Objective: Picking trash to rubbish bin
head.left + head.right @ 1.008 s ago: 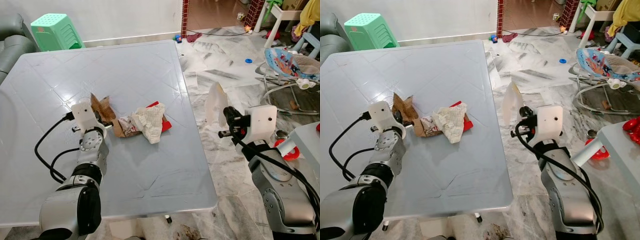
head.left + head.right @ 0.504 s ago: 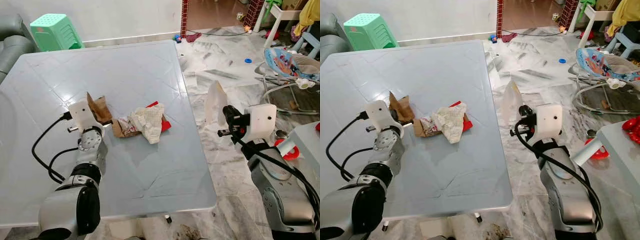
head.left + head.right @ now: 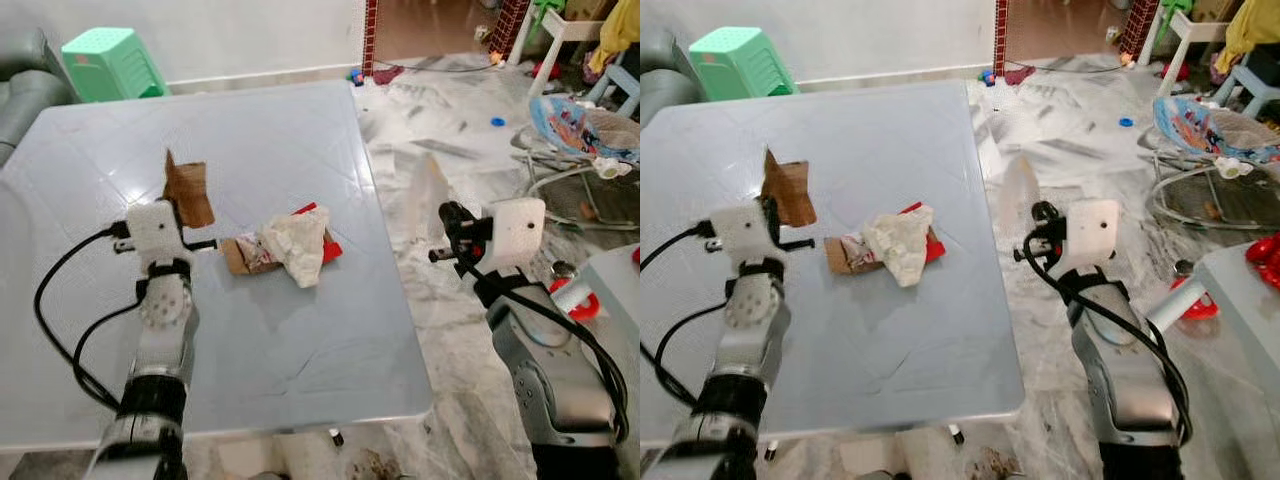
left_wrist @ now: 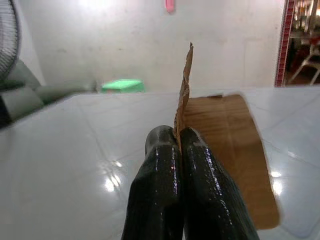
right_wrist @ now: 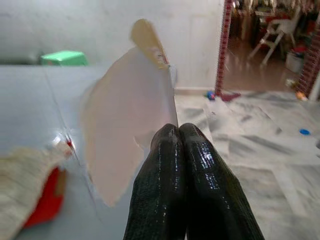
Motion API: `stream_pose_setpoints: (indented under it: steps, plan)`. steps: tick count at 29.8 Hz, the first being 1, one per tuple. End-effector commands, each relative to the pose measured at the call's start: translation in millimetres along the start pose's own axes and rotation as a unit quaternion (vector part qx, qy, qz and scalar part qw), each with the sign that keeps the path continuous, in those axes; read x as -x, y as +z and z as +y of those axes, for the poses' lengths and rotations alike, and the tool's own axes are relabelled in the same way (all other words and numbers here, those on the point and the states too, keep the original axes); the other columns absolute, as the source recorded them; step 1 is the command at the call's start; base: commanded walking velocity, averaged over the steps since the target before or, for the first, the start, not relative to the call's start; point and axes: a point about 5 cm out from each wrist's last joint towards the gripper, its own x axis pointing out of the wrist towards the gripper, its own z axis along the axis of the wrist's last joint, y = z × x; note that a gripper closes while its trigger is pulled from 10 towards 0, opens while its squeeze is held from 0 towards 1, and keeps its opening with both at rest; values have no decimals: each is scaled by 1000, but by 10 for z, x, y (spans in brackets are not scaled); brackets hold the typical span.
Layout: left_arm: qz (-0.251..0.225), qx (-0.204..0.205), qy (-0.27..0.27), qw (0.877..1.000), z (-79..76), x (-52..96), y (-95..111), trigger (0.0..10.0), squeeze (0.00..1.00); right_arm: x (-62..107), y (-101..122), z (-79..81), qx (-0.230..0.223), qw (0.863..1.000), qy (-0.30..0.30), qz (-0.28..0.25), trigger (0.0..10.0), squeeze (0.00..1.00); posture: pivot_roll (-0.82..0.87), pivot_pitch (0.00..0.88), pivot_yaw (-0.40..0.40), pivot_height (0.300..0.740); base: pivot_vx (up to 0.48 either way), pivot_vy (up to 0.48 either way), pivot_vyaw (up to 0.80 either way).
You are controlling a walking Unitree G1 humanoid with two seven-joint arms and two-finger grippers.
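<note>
My left gripper (image 4: pixel 178 133) is shut on a brown cardboard scrap (image 3: pixel 187 189) and holds it upright above the grey table (image 3: pixel 300 130), left of the trash pile. The pile lies mid-table: crumpled white paper (image 3: pixel 297 246), a red wrapper (image 3: pixel 331 251) under it and a flattened brown carton (image 3: pixel 240 256). My right gripper (image 5: pixel 177 129) hangs beyond the table's right edge, over the floor, shut on a pale thin sheet (image 5: pixel 130 115) that stands up from its fingers. In the left eye view this sheet (image 3: pixel 430 192) is blurred.
A green plastic stool (image 3: pixel 110 62) and a grey sofa (image 3: pixel 20 90) stand behind the table at the left. The marble floor (image 3: pixel 450 330) on the right carries scattered litter, a baby bouncer (image 3: pixel 585 125) and a low table with red items (image 3: pixel 578 302).
My left gripper has risen from the table, lifting the brown cardboard scrap clear of the pile. My right gripper has stayed off the table's right edge, its pale sheet swinging a little.
</note>
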Motion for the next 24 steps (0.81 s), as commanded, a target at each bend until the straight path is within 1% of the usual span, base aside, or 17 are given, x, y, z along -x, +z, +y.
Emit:
stream_pose_setpoints:
  steps: [1,2,3,5,6,7,11,14,17,21,24]
  plan:
    - [-26,8,-17,999,-26,47,181,0,0,-48,72,21,-5,1000,0,-18,0,0,-2,59,34,740,0,0,0]
    - [-29,6,-19,999,-18,84,208,0,0,-58,89,35,-4,1000,2,-22,0,0,-2,59,34,740,0,0,0]
    - [-29,6,-19,999,-18,84,208,0,0,-58,89,35,-4,1000,2,-22,0,0,-2,59,34,740,0,0,0]
    - [-30,7,-23,999,3,156,254,0,0,-81,115,60,-1,1000,7,-29,0,0,2,50,33,740,0,0,0]
    - [-31,1,-38,999,51,321,321,0,0,-98,160,97,7,999,18,-42,0,0,10,43,29,740,0,0,0]
    - [-26,2,-42,999,64,388,341,0,0,-108,172,103,9,999,21,-45,0,0,17,38,27,740,0,0,0]
    - [-7,7,-46,999,60,549,375,0,0,-148,174,108,7,999,23,-48,0,0,29,25,21,740,0,0,0]
    - [7,18,-42,999,31,593,358,0,0,-179,177,132,4,998,26,-51,0,0,32,15,14,740,0,0,0]
    - [8,26,-40,999,-3,581,364,0,0,-199,183,148,4,998,29,-53,0,0,31,12,10,740,0,0,0]
    - [15,44,-50,998,-98,546,421,0,0,-222,196,146,6,998,31,-56,0,0,27,9,1,740,0,272,0]
    - [17,46,-53,997,-118,549,439,0,0,-217,197,134,7,998,30,-57,0,0,27,12,3,740,0,338,0]
